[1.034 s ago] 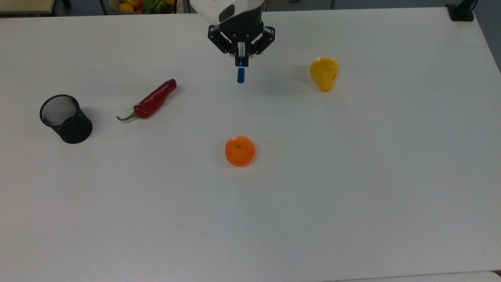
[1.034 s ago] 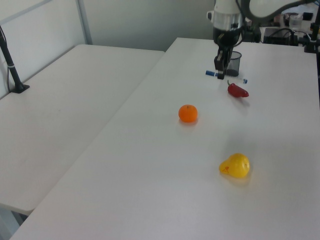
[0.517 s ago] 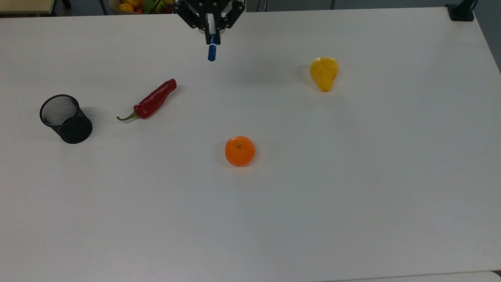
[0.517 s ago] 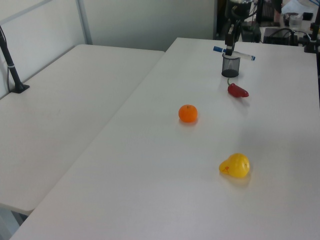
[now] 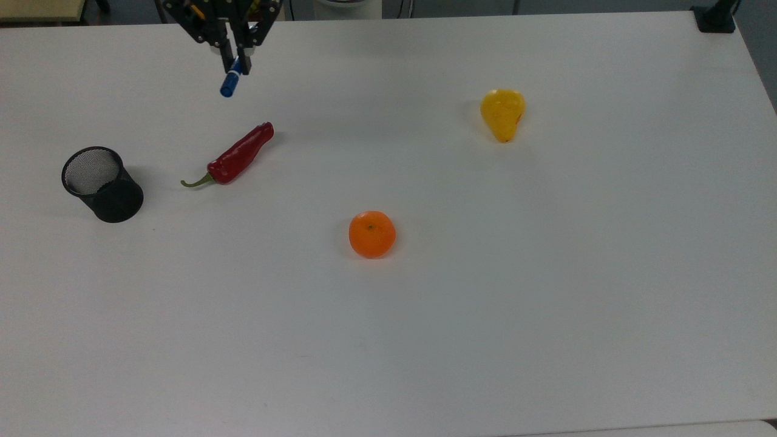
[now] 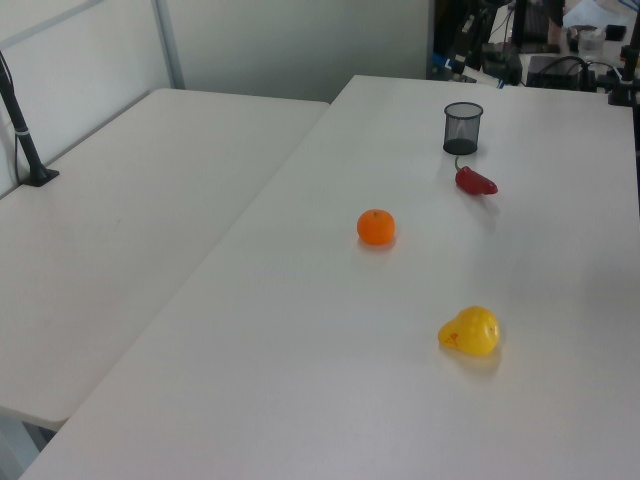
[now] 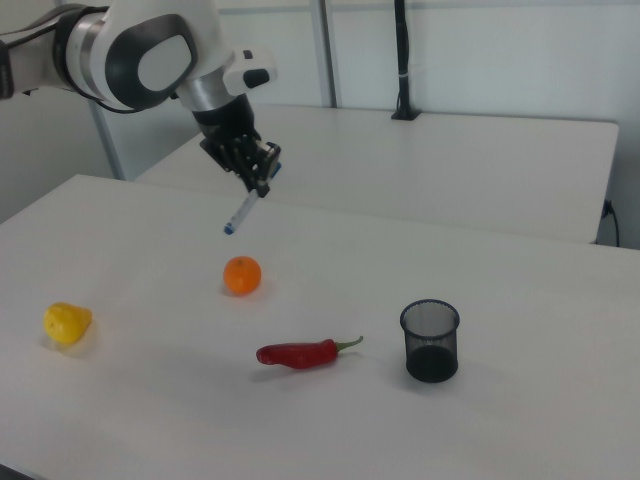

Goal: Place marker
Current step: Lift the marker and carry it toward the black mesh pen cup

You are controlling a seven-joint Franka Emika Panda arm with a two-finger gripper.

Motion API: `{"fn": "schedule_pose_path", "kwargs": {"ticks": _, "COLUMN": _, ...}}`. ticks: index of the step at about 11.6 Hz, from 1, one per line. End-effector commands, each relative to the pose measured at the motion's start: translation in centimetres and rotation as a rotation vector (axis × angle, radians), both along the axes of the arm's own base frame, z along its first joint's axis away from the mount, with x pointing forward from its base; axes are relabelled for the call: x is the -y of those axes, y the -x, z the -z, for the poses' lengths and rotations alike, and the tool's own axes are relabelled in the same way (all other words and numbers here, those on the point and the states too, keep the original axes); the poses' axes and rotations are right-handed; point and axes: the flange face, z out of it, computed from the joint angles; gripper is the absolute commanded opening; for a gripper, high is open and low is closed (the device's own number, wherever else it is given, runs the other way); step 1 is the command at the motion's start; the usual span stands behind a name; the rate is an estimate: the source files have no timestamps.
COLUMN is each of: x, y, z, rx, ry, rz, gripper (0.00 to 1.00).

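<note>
My gripper (image 5: 237, 62) hangs high over the far edge of the white table (image 5: 546, 303), shut on the marker (image 5: 229, 84). The marker is a slim white pen, and its blue cap points slightly up and toward the top view's left. In the right view the gripper (image 7: 261, 179) holds the marker (image 7: 243, 212) tilted, well above the table. The marker's lower tip hovers near the far edge. A black mesh cup (image 5: 101, 183) stands upright on the table, far to the top view's left of the gripper.
A red chili (image 5: 235, 155) lies between the cup and the spot under the gripper. An orange (image 5: 372, 234) sits mid-table and a yellow pear (image 5: 502, 113) lies at the top view's right. A basket of fruit (image 5: 200, 8) stands beyond the far edge.
The gripper has carried the marker toward the top view's left along the far edge and lifted it higher. The marker now hangs tilted. Nothing on the table moved.
</note>
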Motion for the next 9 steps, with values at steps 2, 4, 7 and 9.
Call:
{"fn": "schedule_pose_path", "kwargs": {"ticks": 2, "x": 6.4, "y": -1.5, "z": 0.4, "rx": 0.167, "ry": 0.033, "rz": 0.080, "gripper": 0.00}}
{"fn": "schedule_pose_path", "kwargs": {"ticks": 4, "x": 10.1, "y": -2.6, "z": 1.7, "rx": 0.253, "ry": 0.072, "rz": 0.139, "gripper": 0.00}}
{"fn": "schedule_pose_path", "kwargs": {"ticks": 7, "x": 14.0, "y": -4.0, "z": 4.0, "rx": 0.354, "ry": 0.128, "rz": 0.197, "gripper": 0.00}}
{"fn": "schedule_pose_path", "kwargs": {"ticks": 9, "x": 16.1, "y": -4.4, "z": 5.4, "rx": 0.395, "ry": 0.154, "rz": 0.229, "gripper": 0.00}}
